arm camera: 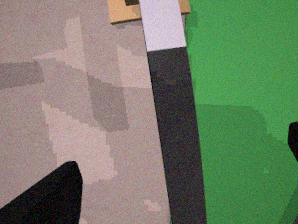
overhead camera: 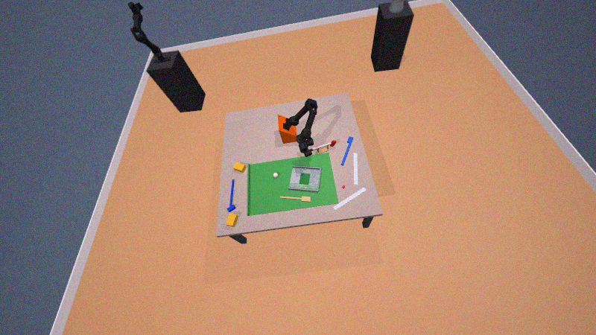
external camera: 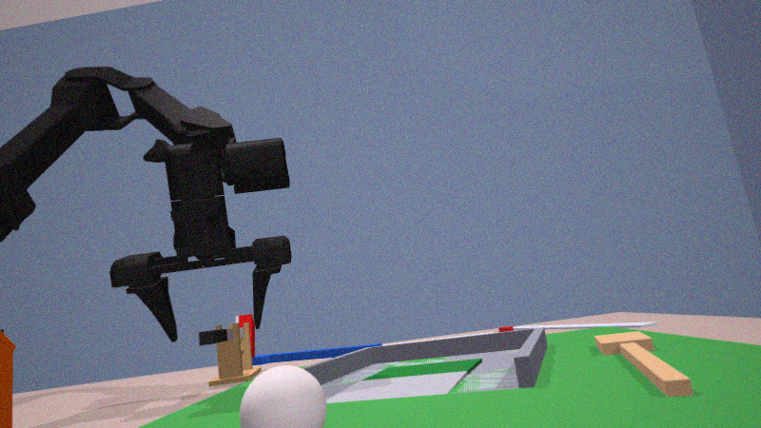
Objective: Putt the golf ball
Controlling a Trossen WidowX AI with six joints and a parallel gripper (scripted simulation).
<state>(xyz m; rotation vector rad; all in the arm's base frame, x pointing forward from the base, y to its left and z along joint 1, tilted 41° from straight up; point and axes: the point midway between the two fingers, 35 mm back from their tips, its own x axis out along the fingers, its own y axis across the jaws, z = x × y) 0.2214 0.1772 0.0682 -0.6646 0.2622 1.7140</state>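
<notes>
Gripper (external camera: 215, 327) hangs above putter (overhead camera: 323, 147) at the mat's (overhead camera: 267, 199) far edge, jaws wide open, holding nothing. Ball (overhead camera: 275, 175) sits on mat near its left edge, beside ramp (overhead camera: 305, 178).
</notes>
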